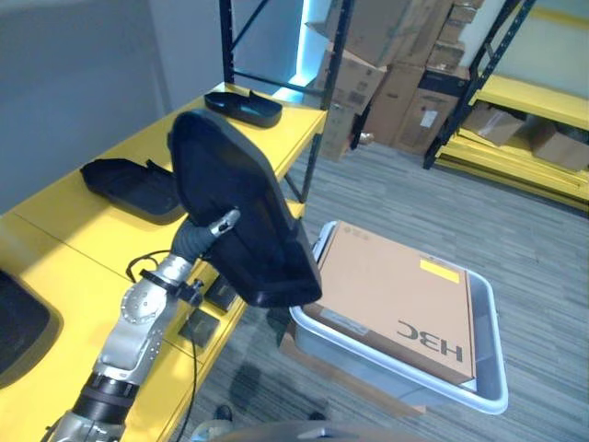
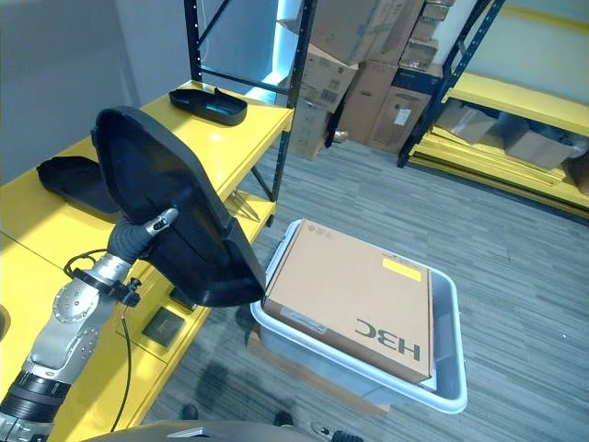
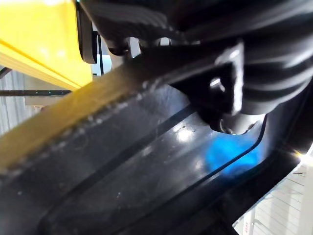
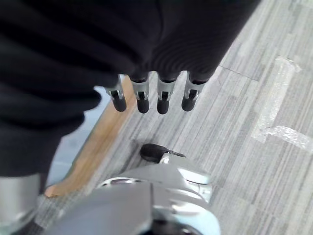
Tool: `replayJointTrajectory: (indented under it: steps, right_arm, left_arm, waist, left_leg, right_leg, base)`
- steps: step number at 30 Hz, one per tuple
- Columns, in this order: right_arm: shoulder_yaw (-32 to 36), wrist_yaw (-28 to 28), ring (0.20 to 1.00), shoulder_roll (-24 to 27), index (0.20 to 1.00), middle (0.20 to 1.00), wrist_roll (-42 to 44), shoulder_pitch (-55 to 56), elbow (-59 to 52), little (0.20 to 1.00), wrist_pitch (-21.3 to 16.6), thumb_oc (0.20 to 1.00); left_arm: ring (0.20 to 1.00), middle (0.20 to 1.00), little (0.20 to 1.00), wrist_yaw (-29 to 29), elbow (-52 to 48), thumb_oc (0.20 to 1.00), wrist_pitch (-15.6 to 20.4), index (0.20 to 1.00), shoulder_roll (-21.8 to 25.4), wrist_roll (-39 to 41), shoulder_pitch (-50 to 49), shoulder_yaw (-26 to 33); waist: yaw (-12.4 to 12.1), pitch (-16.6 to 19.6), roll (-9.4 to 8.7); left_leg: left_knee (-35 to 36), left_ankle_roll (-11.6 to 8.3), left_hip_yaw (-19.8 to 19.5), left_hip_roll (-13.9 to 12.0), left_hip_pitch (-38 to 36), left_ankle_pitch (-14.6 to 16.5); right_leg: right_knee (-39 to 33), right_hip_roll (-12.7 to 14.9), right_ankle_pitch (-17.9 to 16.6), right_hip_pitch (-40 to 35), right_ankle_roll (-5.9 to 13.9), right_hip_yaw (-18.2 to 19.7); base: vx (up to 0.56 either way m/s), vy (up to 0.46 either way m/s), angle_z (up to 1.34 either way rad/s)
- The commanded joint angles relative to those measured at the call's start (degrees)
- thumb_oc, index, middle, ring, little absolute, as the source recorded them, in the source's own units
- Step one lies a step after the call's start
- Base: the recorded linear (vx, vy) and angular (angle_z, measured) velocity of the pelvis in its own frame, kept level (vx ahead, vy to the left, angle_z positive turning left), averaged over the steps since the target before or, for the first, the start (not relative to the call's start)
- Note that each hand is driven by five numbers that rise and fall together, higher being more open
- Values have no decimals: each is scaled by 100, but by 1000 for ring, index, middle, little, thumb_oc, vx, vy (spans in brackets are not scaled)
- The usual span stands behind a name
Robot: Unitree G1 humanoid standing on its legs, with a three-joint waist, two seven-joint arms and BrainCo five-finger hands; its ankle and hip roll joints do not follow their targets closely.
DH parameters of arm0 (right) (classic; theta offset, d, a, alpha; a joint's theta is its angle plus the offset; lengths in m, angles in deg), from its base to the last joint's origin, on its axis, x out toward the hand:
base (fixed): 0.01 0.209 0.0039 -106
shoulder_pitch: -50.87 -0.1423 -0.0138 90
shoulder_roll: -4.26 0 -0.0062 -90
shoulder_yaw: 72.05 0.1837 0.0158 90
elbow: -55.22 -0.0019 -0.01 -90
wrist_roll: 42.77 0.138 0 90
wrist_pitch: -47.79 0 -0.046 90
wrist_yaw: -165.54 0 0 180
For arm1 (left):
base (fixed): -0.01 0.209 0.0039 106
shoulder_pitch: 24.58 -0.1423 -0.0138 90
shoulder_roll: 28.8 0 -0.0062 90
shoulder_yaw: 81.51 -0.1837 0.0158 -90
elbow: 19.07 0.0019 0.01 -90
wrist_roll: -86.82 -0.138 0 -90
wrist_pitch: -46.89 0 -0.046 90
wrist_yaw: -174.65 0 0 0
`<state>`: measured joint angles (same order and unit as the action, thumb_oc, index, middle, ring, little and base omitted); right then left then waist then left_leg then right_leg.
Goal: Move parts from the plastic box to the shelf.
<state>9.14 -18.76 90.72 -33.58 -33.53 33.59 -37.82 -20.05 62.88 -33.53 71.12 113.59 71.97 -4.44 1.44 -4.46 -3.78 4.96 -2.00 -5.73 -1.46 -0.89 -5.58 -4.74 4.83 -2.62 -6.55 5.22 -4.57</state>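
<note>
Left hand (image 1: 217, 227) gripping a black part (image 1: 241, 216) above the yellow shelf (image 1: 69, 235) — three parts (image 1: 133, 187) already placed, the plastic box (image 1: 405, 361) holding a carton (image 1: 396, 299).

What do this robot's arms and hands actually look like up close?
The left arm is made of rounded silver-grey metal segments with a black band lower down, and a dark ribbed cover over the wrist. The left hand shows a silver finger. The right hand has a row of slim silver fingers with dark rounded tips under a dark ribbed cover, with the thumb apart.
</note>
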Motion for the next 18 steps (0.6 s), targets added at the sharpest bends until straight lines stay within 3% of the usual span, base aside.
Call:
replayJointTrajectory:
  steps: [1,4,8,9,11,15,18]
  right_arm:
    - [-146,293,1000,200,1000,1000,-7,-258,162,1000,-202,1000]
    - [-489,166,1000,176,1000,1000,-853,-394,66,1000,-293,1000]
    - [-671,163,1000,265,1000,1000,-1013,-556,-2,1000,-75,1000]
    - [-631,138,1000,456,1000,1000,-1090,-688,177,1000,318,1000]
    - [-579,224,1000,574,1000,1000,-1023,-795,358,1000,573,1000]
    - [-389,190,1000,671,1000,1000,-811,-1011,573,1000,735,1000]
    - [-458,57,1000,683,1000,1000,-1398,-1044,708,1000,601,1000]
  left_arm:
    - [200,200,200,-281,-306,200,473,200,-133,536,918,103]
    - [200,200,200,-280,-377,200,554,200,-237,613,823,283]
    - [200,200,200,-431,-547,200,582,200,-252,524,628,441]
    - [200,200,200,-678,-533,200,549,200,-199,327,665,420]
    - [200,200,200,-810,-545,200,465,200,-151,303,715,351]
    - [200,200,200,-818,-711,200,498,200,-39,-55,648,227]
    - [200,200,200,-932,-770,200,580,200,110,57,768,143]
  waist:
    - [-54,-117,268]
    - [-173,-236,292]
    - [-358,-410,312]
    - [-373,-594,311]
    - [-310,-582,287]
    - [-140,-455,246]
    - [11,-285,355]
  left_leg:
    - [4,300,-289,276,-414,295]
    - [4,116,-353,138,-388,123]
    - [-151,-92,-219,68,-102,-98]
    - [-735,-302,669,-91,271,-96]
    - [-1061,-270,1210,-196,280,49]
    - [-1333,-18,1870,-250,-135,437]
    - [-1238,-129,2268,-457,-578,331]
  right_leg:
    - [500,-217,24,72,-96,308]
    - [451,-320,32,6,-178,172]
    - [365,-312,-15,-82,-185,82]
    - [209,-214,-27,-273,-129,-362]
    - [177,-128,-69,-264,-112,-679]
    - [334,55,-184,-3,-92,-1058]
    - [348,103,-168,74,-120,-1467]
  base:
    - [-51,-157,148]
    - [-56,-167,59]
    - [-110,-63,25]
    - [-268,-85,57]
    - [-246,-53,103]
    - [-192,120,130]
    - [-188,209,113]
